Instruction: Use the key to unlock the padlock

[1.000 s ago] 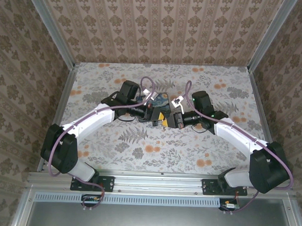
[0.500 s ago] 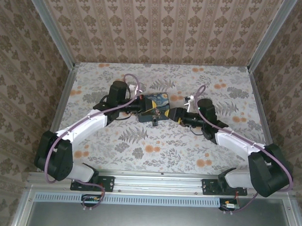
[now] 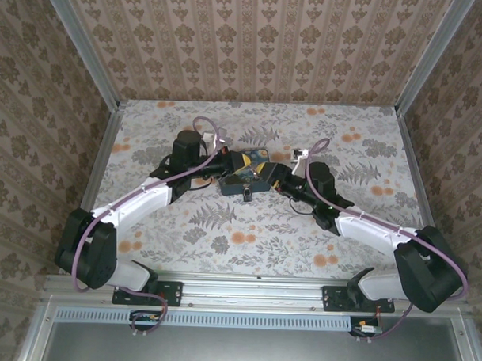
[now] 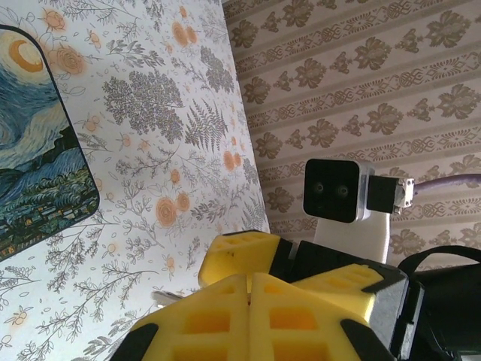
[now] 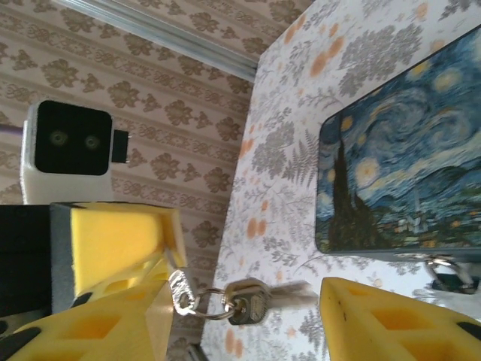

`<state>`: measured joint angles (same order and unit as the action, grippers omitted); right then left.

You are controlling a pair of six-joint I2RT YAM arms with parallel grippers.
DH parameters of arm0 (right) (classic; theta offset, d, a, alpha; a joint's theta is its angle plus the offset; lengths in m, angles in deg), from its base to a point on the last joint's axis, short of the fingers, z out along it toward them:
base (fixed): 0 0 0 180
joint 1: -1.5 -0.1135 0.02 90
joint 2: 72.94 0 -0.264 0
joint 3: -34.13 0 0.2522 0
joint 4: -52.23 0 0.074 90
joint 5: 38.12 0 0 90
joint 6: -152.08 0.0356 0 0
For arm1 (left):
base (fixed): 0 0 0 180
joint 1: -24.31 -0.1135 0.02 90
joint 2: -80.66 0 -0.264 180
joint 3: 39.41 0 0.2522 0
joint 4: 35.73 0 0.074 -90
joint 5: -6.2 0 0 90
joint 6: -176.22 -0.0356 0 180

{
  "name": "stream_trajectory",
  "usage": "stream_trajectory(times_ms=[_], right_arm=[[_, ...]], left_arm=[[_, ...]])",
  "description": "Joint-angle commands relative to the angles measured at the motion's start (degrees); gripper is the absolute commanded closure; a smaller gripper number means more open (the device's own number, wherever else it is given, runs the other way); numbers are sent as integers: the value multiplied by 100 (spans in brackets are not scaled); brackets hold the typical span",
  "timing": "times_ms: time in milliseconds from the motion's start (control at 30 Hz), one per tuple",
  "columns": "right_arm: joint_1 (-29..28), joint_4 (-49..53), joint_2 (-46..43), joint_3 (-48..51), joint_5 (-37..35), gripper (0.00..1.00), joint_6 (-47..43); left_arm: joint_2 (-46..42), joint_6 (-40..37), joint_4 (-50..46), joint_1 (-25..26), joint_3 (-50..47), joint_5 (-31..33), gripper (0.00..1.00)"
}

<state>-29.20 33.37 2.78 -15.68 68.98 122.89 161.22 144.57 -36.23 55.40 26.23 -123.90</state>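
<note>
My left gripper (image 4: 249, 280) is shut, its yellow fingers pressed flat together. In the right wrist view the silver head of a key (image 5: 179, 292) sticks out from those fingers. From it a ring carries a second key (image 5: 259, 302), which hangs free between the spread fingers of my open right gripper (image 5: 246, 299) without touching them. The padlock (image 3: 246, 192) lies on the table at the near edge of the blue swirl-patterned box (image 3: 254, 168), and its metal loop (image 5: 449, 271) shows beside the box. Both grippers (image 3: 228, 170) (image 3: 277, 177) meet tip to tip over that box.
The flower-printed table (image 3: 223, 235) is walled by patterned panels (image 3: 253, 46) at the back and both sides. The two arms reach in from the near edge. The other wrist's camera block (image 5: 71, 143) (image 4: 337, 189) is close in each wrist view.
The right gripper has opened and let go of the keys. Both arms have moved slightly toward the back over the box. The left gripper stays shut.
</note>
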Motion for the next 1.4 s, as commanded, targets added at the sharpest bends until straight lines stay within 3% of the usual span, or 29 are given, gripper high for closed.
stream_trajectory(times_ms=[0,200,400,733,967,1167,1367], right_arm=[[163,153,-42,-331,103,45,-412],[107,-176,632,-922,1202,44,-720],[-41,-161,799,-1070,1607,51,-782],[-165,-747,508,-392,1541,55,-192],[-71,-900,194,-92,1286,48,-8],[-50,-1192,223,-54,1438,59,218],[-50,-1418,270,-3,1402,63,336]], left_arm=[[-147,3,125,50,-9,-152,100],[-41,-96,78,145,110,-355,100],[-87,-61,80,130,70,-274,100],[-138,201,529,46,-129,-44,100],[-232,230,546,11,-242,41,100],[-295,281,624,2,-319,163,100],[-284,318,694,2,-308,105,100]])
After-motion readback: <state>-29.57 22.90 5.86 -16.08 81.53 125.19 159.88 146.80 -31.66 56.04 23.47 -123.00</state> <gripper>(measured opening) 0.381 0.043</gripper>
